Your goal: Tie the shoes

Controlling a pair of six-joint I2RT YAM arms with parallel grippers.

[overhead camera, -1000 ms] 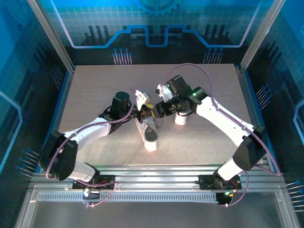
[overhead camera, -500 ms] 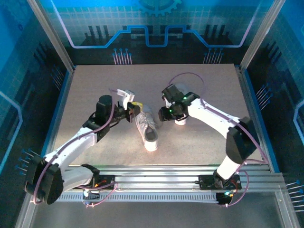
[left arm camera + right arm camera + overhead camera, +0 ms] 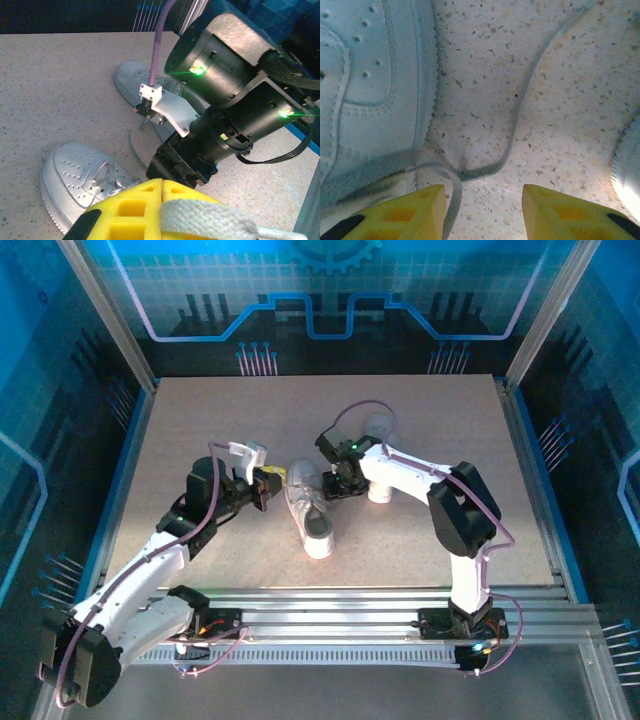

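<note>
**Table (image 3: 200, 420).** A flat, pale, speckled top with metal rails along its edges. Two white shoes rest on it near the centre, soles down, close together but not touching.

- **Near shoe (image 3: 310, 512):** it lies lengthwise, roughly in line with the table's depth. Its perforated toe is visible in the left wrist view.
- **Far shoe (image 3: 381, 493):** it stands just behind and to the right of the near shoe, and is partly covered from above.
- **Lace (image 3: 522, 107):** a thin lace lies slack on the bare top between the two shoes. It curves away from the near shoe's side.
</note>
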